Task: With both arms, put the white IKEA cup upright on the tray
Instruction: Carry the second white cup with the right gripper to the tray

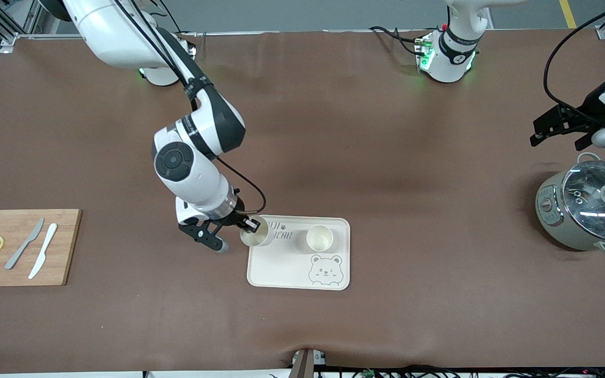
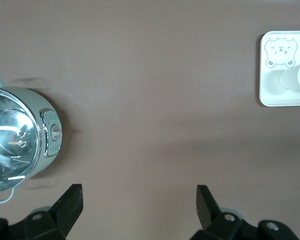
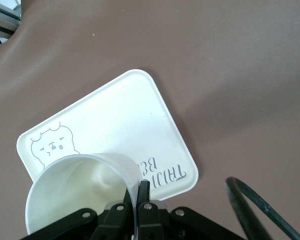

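Observation:
The cream tray [image 1: 281, 268] with its bear drawing lies near the table's middle. My right gripper [image 1: 250, 224] is shut on the rim of a white cup [image 1: 255, 233], one finger inside and one outside, mouth up and slightly tilted, over the tray's corner toward the right arm's end. In the right wrist view the cup [image 3: 80, 190] sits at my right gripper [image 3: 138, 187] above the tray [image 3: 125, 115]. A second white cup [image 1: 319, 238] stands upright on the tray. My left gripper [image 1: 557, 140] waits open and empty over the table beside the pot; the left wrist view shows the left gripper [image 2: 140, 200] above bare table.
A grey pot with a glass lid [image 1: 586, 207] stands at the left arm's end, seen also as the pot [image 2: 20, 140] in the left wrist view. A wooden cutting board [image 1: 21, 247] with lemon slices and two knives lies at the right arm's end.

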`<state>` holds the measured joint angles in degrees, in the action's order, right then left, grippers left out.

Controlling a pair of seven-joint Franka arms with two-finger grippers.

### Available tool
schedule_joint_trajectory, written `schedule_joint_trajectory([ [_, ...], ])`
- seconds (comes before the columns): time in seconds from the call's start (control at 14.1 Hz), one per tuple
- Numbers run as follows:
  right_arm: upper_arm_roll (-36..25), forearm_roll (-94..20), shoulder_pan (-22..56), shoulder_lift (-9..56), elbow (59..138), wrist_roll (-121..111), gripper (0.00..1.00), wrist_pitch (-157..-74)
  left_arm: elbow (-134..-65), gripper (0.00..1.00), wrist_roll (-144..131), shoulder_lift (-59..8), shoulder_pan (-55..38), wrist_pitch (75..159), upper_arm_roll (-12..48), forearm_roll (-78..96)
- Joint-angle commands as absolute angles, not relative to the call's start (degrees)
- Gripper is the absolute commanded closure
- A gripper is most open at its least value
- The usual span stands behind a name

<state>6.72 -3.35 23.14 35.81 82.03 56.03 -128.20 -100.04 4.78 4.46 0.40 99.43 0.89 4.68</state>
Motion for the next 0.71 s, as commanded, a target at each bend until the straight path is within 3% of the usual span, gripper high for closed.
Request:
schedule_joint_trajectory([
  [0.0,5.89,-2.03,24.43,38.66,78.93,57.22,1.0,-129.54,-96.34,0.0,5.1,2.29,-1.84,99.58,-1.23,5.8],
  [0.21,5.89,0.25,24.43,40.77,79.01,57.74,1.0,-131.73,-92.12,0.0,4.48,0.18,-1.93,97.74,-1.14,5.89],
  [0.64,5.01,2.72,24.7,44.73,79.45,57.92,1.0,-136.05,-91.67,0.0,1.32,-0.35,-1.93,97.47,-1.23,5.11],
])
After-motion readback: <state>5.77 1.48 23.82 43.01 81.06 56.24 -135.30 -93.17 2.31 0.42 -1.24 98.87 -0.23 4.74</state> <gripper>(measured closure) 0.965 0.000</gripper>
